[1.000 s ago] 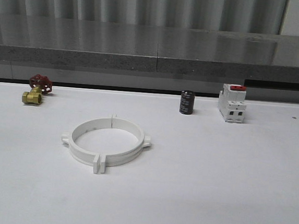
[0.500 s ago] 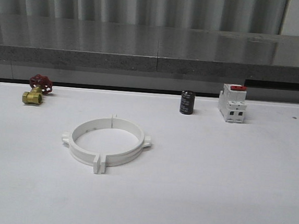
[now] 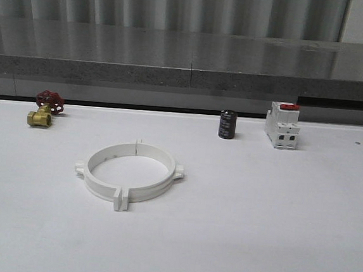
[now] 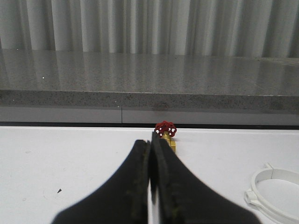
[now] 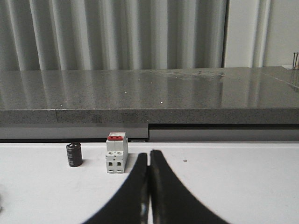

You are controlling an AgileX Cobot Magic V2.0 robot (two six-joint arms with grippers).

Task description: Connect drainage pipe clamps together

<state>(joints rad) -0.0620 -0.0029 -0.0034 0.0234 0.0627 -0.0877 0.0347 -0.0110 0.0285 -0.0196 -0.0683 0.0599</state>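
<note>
White worktop (image 3: 275, 233), grey ledge and corrugated wall behind. The drainage pipe clamps (image 3: 129, 175) lie flat on the worktop, left of centre in the front view: two white half-rings closed into one ring, end tabs meeting at the ring's 6 o'clock (near side) and 12 o'clock (far side), single side tabs sticking out at 3 and 9 o'clock. From the ring, brass valve (image 3: 46, 109) with red handwheel sits at about 10 o'clock, well apart, by the worktop's far edge. Small black cylinder (image 3: 227, 125) at about 2 o'clock; white block with red top (image 3: 282, 125) just beside it, further right. Left pincer (image 4: 150, 161): fingers pressed together, nothing between them, above the worktop; valve beyond the tips, an arc of the ring in that wrist view too. Right pincer (image 5: 149, 170): fingers likewise together, holding nothing; block and cylinder beyond it.
</note>
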